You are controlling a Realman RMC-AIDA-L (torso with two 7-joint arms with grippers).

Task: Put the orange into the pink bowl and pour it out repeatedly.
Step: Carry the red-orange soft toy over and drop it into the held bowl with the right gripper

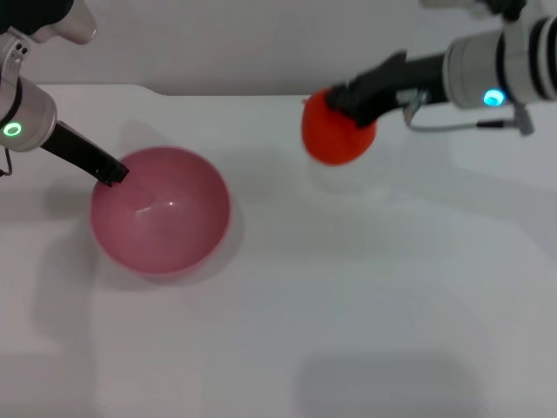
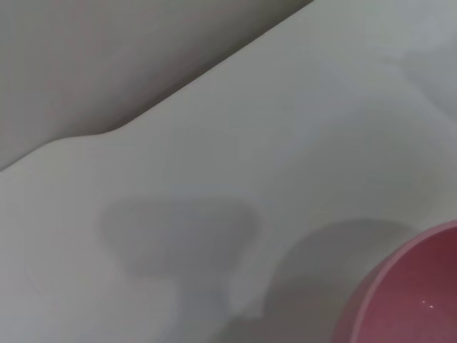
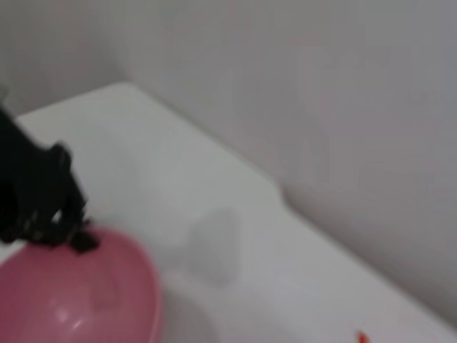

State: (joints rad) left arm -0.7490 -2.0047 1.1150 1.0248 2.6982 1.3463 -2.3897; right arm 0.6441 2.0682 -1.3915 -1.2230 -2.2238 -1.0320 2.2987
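Observation:
The pink bowl (image 1: 161,209) stands upright and empty on the white table at the left. My left gripper (image 1: 111,171) is shut on its far-left rim. The bowl also shows in the left wrist view (image 2: 410,293) and in the right wrist view (image 3: 71,300), where the left gripper (image 3: 75,239) sits on its rim. My right gripper (image 1: 344,106) is shut on the orange (image 1: 335,139) and holds it above the table, well to the right of the bowl and farther back. A sliver of the orange (image 3: 360,336) shows in the right wrist view.
The white table (image 1: 348,305) runs to a back edge (image 1: 218,92) against a pale wall. A faint shadow lies on the table below the orange.

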